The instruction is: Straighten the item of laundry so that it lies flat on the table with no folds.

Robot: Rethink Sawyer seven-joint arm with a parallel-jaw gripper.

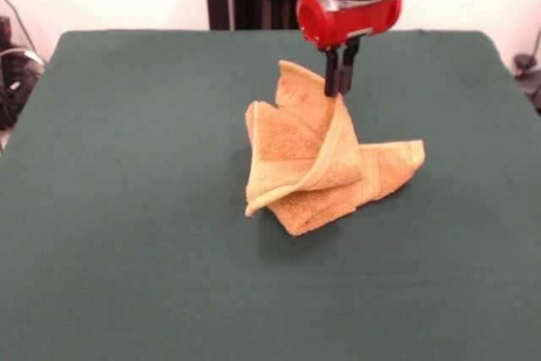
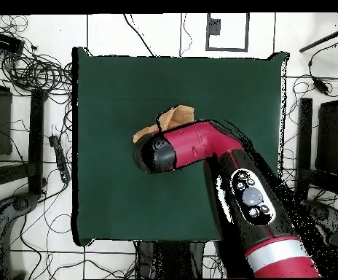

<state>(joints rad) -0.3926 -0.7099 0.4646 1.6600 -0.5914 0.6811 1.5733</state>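
The orange-tan towel (image 1: 317,166) is bunched near the middle of the dark green table (image 1: 127,209). One hemmed edge is pulled up into a peak while the rest lies folded on the cloth, with a corner trailing to the right. My gripper (image 1: 340,89) comes down from above and is shut on the towel's raised edge, its black fingers (image 1: 332,73) close together. In the overhead view the red arm covers most of the towel (image 2: 173,118), and the gripper itself is hidden under the arm's head.
The green table (image 2: 114,87) stretches wide on every side of the towel. Tangled cables (image 2: 33,69) and dark equipment lie on the floor around the table. The arm's red and black links (image 2: 230,175) reach across the table's lower right in the overhead view.
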